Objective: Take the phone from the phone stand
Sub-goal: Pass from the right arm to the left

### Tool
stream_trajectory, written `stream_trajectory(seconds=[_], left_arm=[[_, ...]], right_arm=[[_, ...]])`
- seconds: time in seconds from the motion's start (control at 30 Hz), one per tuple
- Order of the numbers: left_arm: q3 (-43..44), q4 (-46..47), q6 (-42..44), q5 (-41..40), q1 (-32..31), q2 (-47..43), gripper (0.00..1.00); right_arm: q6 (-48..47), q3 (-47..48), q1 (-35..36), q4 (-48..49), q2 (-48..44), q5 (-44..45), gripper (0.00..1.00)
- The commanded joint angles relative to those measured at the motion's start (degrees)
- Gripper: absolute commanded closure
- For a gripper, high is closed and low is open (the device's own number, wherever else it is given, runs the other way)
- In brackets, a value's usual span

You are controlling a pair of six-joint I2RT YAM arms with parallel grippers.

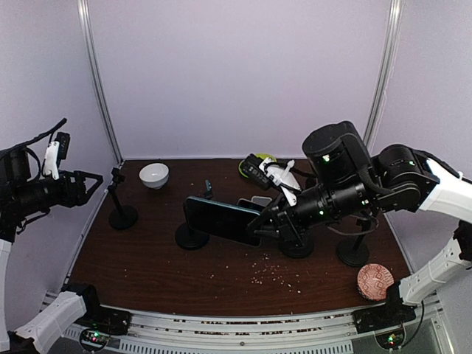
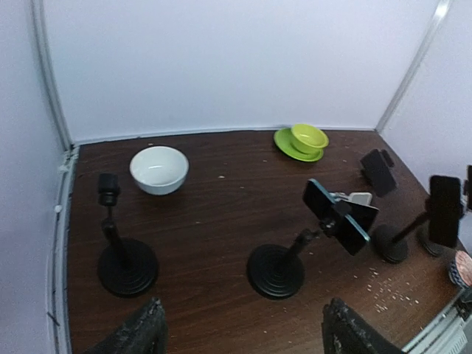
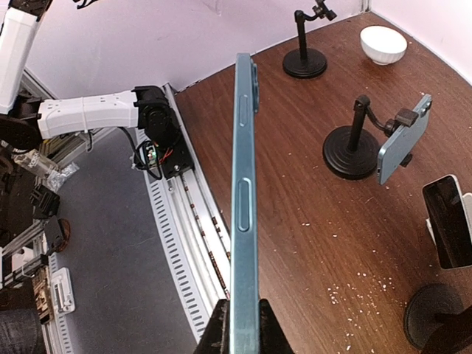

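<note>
R gripper (image 1: 259, 227) clamps blue phone (image 1: 220, 219) aloft, apparently clear of phone stand (image 1: 192, 236); removal looks done, set-down left. L gripper (image 2: 240, 335) wide apart, empty.

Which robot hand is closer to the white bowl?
Left. The left gripper hovers open just left of the white bowl; the right gripper grips a blue phone much farther right.

The bowl (image 1: 154, 175) lies behind and right of the left stand (image 1: 122, 216); the phone (image 1: 221, 220) beside the middle stand (image 1: 192, 236)
</note>
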Motion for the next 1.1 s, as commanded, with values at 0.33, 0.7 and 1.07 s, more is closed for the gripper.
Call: stream_trajectory(seconds=[0.33,0.7,1.07], left_arm=[[1.52,-4.46,5.84,19.93,-15.32,-1.28,0.27],[1.1,-2.95,4.17,11.39,-36.0,3.2,0.3],[-0.04,0.38,3.6,9.85,-48.33,4.93,0.32]], right_arm=[[-1.26,4.36,3.29,0.72,6.79,-14.8,1.0],[-3.75,11.33,4.92,-2.23,14.48,-14.55,1.0],[-3.57,17.06,5.38,-3.34,18.89,-15.43,1.0]])
